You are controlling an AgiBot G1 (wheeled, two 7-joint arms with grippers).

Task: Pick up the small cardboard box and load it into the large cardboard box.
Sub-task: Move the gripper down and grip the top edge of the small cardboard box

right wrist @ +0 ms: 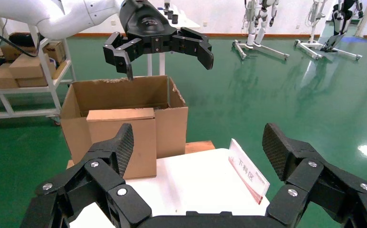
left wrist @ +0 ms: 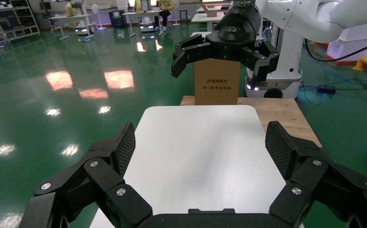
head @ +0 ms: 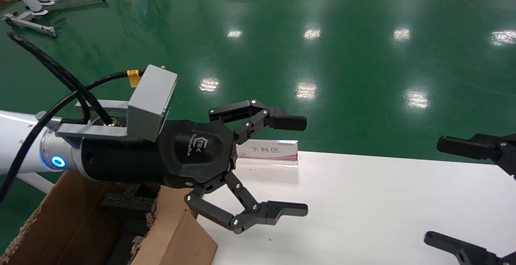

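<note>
The small cardboard box (right wrist: 122,142) is plain brown and stands upright at the left end of the white table, against the outer wall of the large cardboard box (right wrist: 172,118). In the head view the small cardboard box (head: 181,237) shows beside the carton's torn rim (head: 48,212), with black foam (head: 125,204) inside. My left gripper (head: 305,165) hangs above the small box and the carton wall, open and empty, pointing across the table. My right gripper (head: 433,190) hovers open and empty over the table's right end, facing the boxes.
A white table (head: 363,200) fills the foreground. A small acrylic sign (head: 268,151) stands at its far edge, just beyond the left gripper. Green floor lies behind. The left wrist view shows another printed brown box (left wrist: 217,92) on a wooden surface past the table's right end.
</note>
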